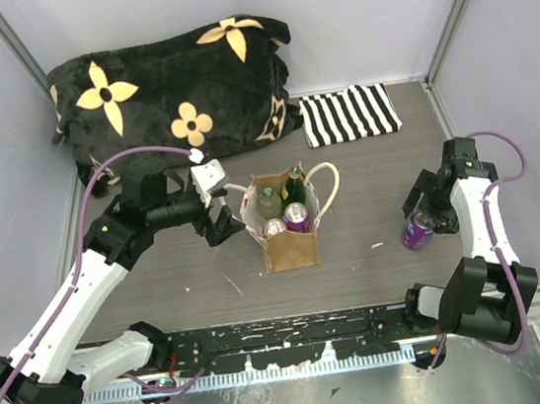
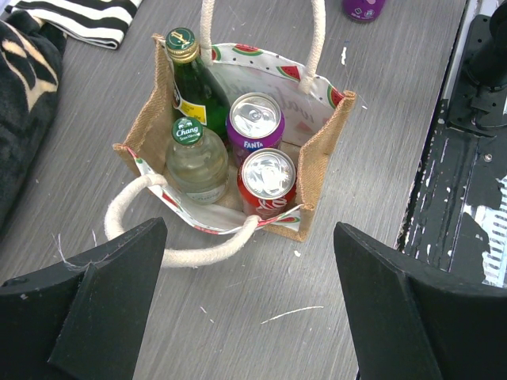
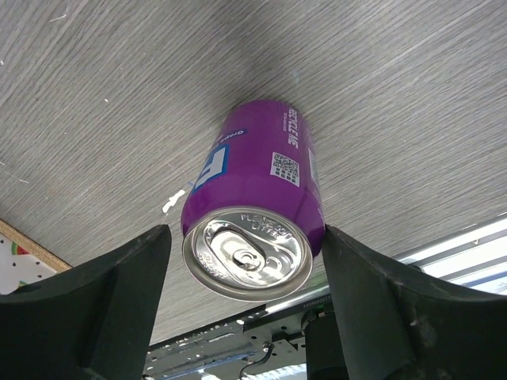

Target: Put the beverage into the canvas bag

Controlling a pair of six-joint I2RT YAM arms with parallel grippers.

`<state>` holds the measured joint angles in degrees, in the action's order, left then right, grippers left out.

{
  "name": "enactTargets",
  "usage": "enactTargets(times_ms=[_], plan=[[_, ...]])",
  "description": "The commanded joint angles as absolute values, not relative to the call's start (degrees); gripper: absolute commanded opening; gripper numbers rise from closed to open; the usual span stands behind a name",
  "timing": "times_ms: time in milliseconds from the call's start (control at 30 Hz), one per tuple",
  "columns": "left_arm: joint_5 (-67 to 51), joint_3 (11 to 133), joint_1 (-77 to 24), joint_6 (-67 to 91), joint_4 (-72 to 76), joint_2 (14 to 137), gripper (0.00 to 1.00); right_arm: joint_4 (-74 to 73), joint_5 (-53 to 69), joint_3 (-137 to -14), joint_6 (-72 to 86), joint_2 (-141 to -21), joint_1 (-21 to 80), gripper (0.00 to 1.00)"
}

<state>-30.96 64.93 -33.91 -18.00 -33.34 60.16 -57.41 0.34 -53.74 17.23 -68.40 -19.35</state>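
So my right gripper (image 3: 245, 233) straddled the can (image 3: 253, 158), jaws apart, grasp pending. Next I had to close, then lift toward the bag (image 2: 321, 162) just ahead of the left gripper (image 2: 249, 228), also apart.

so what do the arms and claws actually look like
The left arm and right arm have white links, black joints and a purple cable looping along each. The left claw and right claw are black, with two broad wedge-shaped fingers.
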Motion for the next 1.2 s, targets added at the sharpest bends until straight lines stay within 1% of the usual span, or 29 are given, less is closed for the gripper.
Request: enactTargets(times_ms=[0, 100, 233, 333, 400, 433, 500, 600, 633, 700, 767, 900, 1000, 1100, 1167], plan=[[-31.51, 64.32, -34.19, -19.13, -32.58, 59.78, 0.94, -55.78, 0.14, -54.15, 16.64, -68.63, -19.68, 0.79], [-31.46, 64.38, -34.19, -19.41, -32.59, 59.85, 0.94, -56.03, -0.90, -54.01, 16.44, -68.88, -19.71, 0.76], [-31.28, 64.12, -34.18, -19.59, -32.60, 59.79, 0.94, -56.37, -0.51, -53.96, 16.31, -69.11, -19.69, 0.75], [-31.11, 63.80, -34.17, -19.77, -32.73, 59.53, 0.94, -56.94, 0.76, -53.81, 15.65, -69.96, -19.71, 0.82], [-31.07, 63.60, -34.19, -19.86, -32.79, 59.41, 0.94, -57.24, 1.93, -53.65, 15.12, -70.51, -19.74, 0.92], [-31.03, 63.51, -34.18, -19.94, -32.79, 59.27, 0.94, -57.32, 2.34, -53.54, 14.92, -70.58, -19.71, 0.95], [-30.78, 63.31, -34.17, -20.02, -32.79, 59.17, 0.94, -57.35, 2.72, -53.42, 14.77, -70.58, -19.70, 0.95], [-30.59, 63.02, -34.18, -20.08, -32.77, 59.00, 0.94, -57.29, 2.64, -53.37, 14.77, -70.49, -19.68, 0.92], [-30.59, 62.95, -34.19, -20.12, -32.70, 58.98, 0.94, -57.18, 2.56, -53.43, 14.77, -70.58, -19.69, 0.89], [-30.47, 62.92, -34.19, -20.09, -32.55, 59.04, 0.94, -57.14, 2.63, -53.39, 14.77, -70.75, -19.69, 0.79], [-30.37, 62.85, -34.19, -20.14, -32.49, 58.98, 0.94, -57.11, 2.55, -53.51, 14.83, -70.94, -19.70, 0.63], [-30.17, 62.89, -34.18, -20.57, -32.54, 58.86, 0.94, -57.11, 2.08, -53.79, 15.00, -70.85, -19.71, 0.25], [-30.26, 63.13, -34.13, -21.04, -32.83, 58.76, 0.94, -57.70, 1.71, -55.01, 15.03, -70.67, -19.70, 0.13], [-30.32, 63.28, -34.19, -21.46, -33.03, 58.80, 0.94, -59.15, 1.50, -58.24, 14.90, -70.50, -19.69, 0.05], [-30.44, 63.28, -34.19, -21.66, -33.06, 58.95, 0.94, -60.47, 1.62, -61.62, 14.69, -70.55, -19.69, 0.03]])
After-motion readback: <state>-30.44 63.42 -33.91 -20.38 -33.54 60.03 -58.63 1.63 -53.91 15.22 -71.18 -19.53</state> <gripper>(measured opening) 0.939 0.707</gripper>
